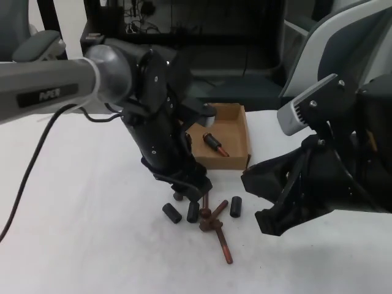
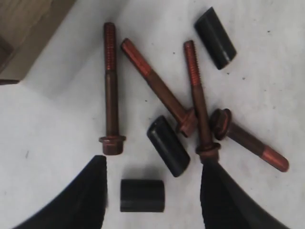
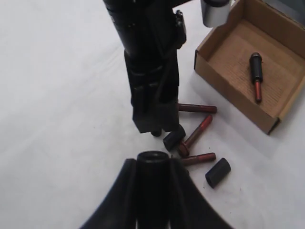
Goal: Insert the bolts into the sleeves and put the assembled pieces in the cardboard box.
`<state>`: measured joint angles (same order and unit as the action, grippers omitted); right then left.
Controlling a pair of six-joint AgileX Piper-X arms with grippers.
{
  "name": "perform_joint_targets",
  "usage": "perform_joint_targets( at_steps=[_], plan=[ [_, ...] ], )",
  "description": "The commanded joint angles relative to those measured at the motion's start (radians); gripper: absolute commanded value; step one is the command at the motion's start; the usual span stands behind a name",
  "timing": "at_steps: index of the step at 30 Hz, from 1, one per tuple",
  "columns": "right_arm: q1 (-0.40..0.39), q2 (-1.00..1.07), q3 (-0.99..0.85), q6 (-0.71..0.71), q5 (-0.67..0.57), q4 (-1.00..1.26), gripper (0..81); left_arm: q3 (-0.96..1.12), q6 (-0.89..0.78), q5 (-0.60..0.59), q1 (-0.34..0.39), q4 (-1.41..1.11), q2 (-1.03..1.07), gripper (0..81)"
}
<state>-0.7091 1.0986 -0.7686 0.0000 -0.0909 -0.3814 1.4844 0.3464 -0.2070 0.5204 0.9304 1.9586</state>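
Several copper bolts (image 2: pixel 112 90) and three black sleeves lie in a loose pile on the white bench (image 1: pixel 92 245). My left gripper (image 2: pixel 155 162) hangs open just above the pile, its fingers (image 2: pixel 88 195) on either side of one short sleeve (image 2: pixel 141 194). From the high view, the left gripper (image 1: pixel 187 191) points down at the pile's far edge. My right gripper (image 3: pixel 152 179) is shut on another black sleeve (image 3: pixel 152 164), held upright a little short of the pile. The cardboard box (image 1: pixel 228 163) stands behind the pile with one assembled piece (image 1: pixel 214 144) inside.
The right arm (image 1: pixel 318 177) bulks low over the bench's right side. In the right wrist view the left arm (image 3: pixel 150 71) stands between my held sleeve and the box wall (image 3: pixel 228 83). A cable (image 1: pixel 27 177) trails over the left of the bench.
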Motion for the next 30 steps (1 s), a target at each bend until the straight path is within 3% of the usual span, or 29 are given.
perform_joint_targets(
  at_steps=[1,17,30],
  plan=[
    [0.005,-0.029,-0.014,-0.008,-0.029,0.005,0.6,0.044,0.029,0.035,0.001,0.01,0.024,58.0],
    [0.005,-0.063,-0.014,-0.008,-0.035,0.005,0.6,0.163,0.234,0.088,0.001,0.026,0.136,58.0],
    [0.005,-0.063,-0.014,-0.008,-0.035,0.005,0.6,0.163,0.253,0.086,0.001,0.026,0.136,58.0]
  ],
)
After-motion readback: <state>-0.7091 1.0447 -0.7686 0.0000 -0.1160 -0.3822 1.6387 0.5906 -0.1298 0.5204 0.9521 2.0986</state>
